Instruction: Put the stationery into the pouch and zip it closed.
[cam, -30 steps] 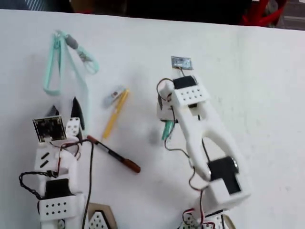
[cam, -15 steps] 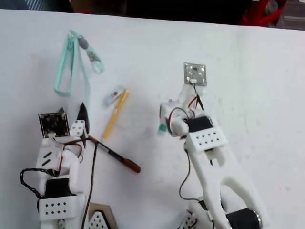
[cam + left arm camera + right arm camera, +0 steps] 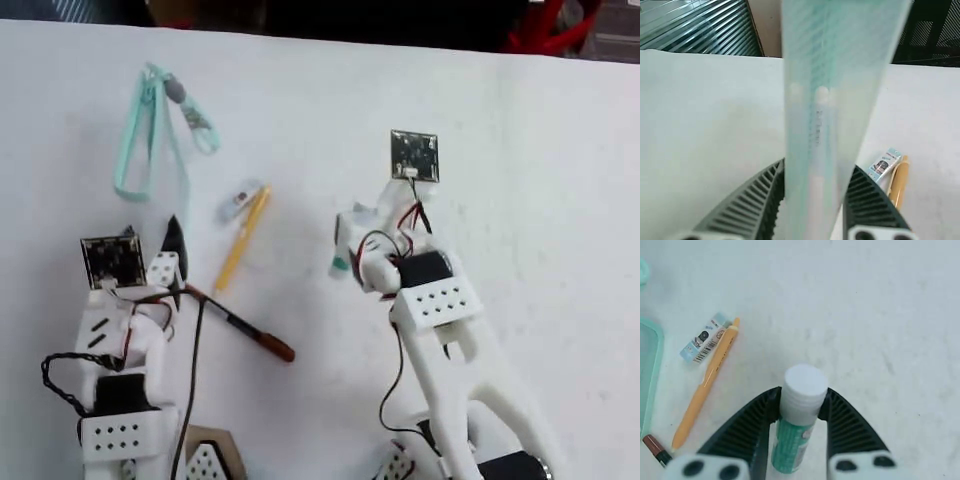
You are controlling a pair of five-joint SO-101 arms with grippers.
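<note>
So the left gripper [image 3: 818,170] is down in the lower left of the high view, and it's clamped onto the bottom edge of the pouch [image 3: 840,75], a see-through thing with mint green trim that stretches from the jaws toward the upper left of the white table [image 3: 540,150]. Can't tell whether its zip is open or shut. The right gripper [image 3: 802,396] sits around the middle of the frame, closed on a glue stick [image 3: 796,432] with a green label, white cap pointing out past the jaws. Between the two arms the rest of the stationery lies loose on the table: a yellow pen [image 3: 241,240] on a diagonal, a small eraser [image 3: 239,201] touching its upper end, and a dark marker [image 3: 243,324] with a brown cap just below the pen, near the left gripper.
</note>
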